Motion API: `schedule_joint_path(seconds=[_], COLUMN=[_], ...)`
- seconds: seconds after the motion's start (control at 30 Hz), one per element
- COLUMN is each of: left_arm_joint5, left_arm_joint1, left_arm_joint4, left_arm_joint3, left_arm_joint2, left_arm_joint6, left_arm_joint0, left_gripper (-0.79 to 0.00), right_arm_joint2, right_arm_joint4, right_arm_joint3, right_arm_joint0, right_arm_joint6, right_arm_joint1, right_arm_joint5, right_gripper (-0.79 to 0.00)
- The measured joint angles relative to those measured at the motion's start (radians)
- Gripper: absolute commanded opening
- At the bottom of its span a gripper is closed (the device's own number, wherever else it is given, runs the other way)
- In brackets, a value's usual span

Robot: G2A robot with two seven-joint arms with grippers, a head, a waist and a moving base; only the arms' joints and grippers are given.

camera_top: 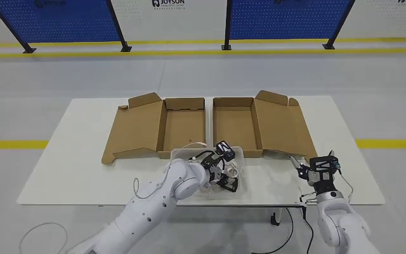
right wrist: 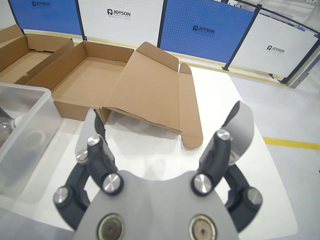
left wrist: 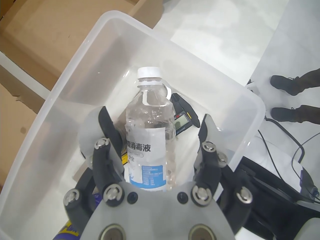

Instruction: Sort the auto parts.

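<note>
- White table: a rectangular top.
- Left cardboard box: open, toward the table's far side, its lid spread flat outward to the left.
- Right cardboard box: open, just beside the first, its lid spread to the right.
- Clear plastic bin: at the table's near edge, just in front of both boxes.

Clear glossy plastic bottle between matt grey metal left fingers; frosted smooth plastic bin around them; matt brown cardboard boxes beyond.
</note>
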Motion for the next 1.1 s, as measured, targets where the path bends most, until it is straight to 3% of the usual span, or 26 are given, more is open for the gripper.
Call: schedule_joint_path(seconds=[0.33, 0.57, 1.1], left_arm_joint5=[0.008, -0.012, -0.023], left_arm_joint1=[0.0, 0.0, -0.025], left_arm_joint4=[0.026, 0.044, 0.019], left_arm_joint3=[-0.034, -0.062, 0.02], left_arm_joint2=[-0.014, -0.011, 0.02], left_arm_joint6=[-0.001, -0.011, -0.033], left_arm_joint0=[0.013, 0.022, -0.016], left_gripper=[-0.089, -0.157, -0.172], right_arm_joint2=[0.0, 0.0, 0.0], right_arm_joint4=[0.0, 0.0, 0.0], right_arm_joint3=[0.0, 0.0, 0.0], right_arm_joint0=[0.0, 0.0, 0.0], right_arm_joint6=[0.0, 0.0, 0.0], right_arm_joint1=[0.0, 0.0, 0.0], right_arm_joint5=[0.0, 0.0, 0.0], right_gripper=[0.0, 0.0, 0.0])
